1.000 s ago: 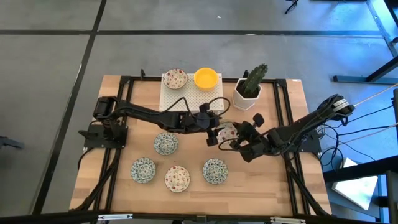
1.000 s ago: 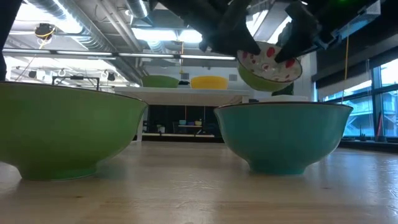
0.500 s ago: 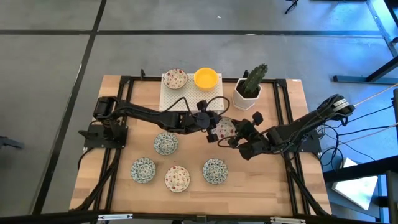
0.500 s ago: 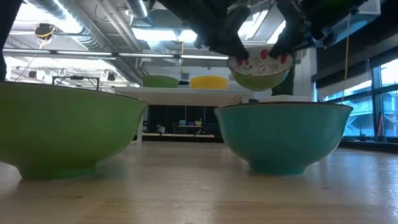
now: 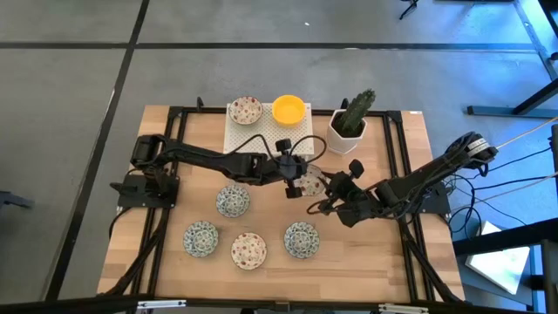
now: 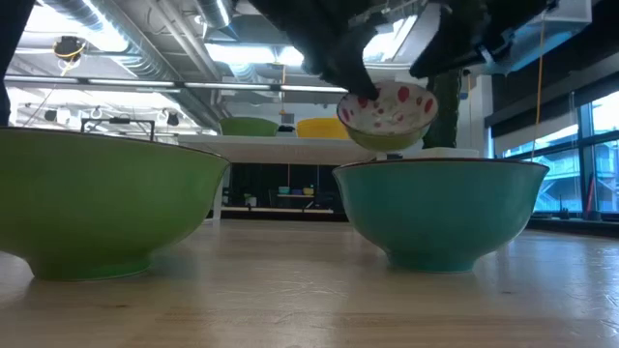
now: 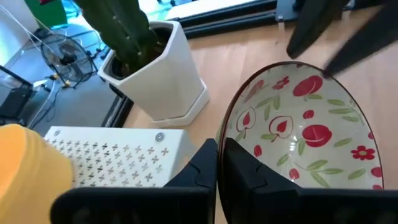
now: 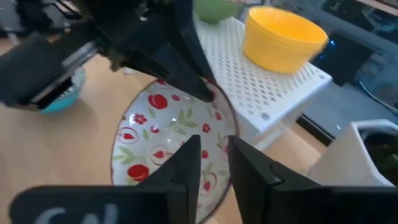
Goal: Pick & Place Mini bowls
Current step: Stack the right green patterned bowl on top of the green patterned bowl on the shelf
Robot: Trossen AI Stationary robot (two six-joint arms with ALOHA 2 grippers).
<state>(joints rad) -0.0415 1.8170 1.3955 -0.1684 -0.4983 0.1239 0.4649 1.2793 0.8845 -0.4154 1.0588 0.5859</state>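
High view: left gripper [image 5: 299, 180] pinches the red-patterned white ceramic mini bowl [image 5: 311, 183] aloft, right gripper [image 5: 326, 197] loosened beside its rim.

Small round white bowl with red fruit pattern [image 7: 298, 134] — tilted, rim pinched in left gripper [image 7: 219, 163] — off the table

robot lab: ceiling ducts [image 6: 126, 39], concrete floor [image 5: 70, 96].
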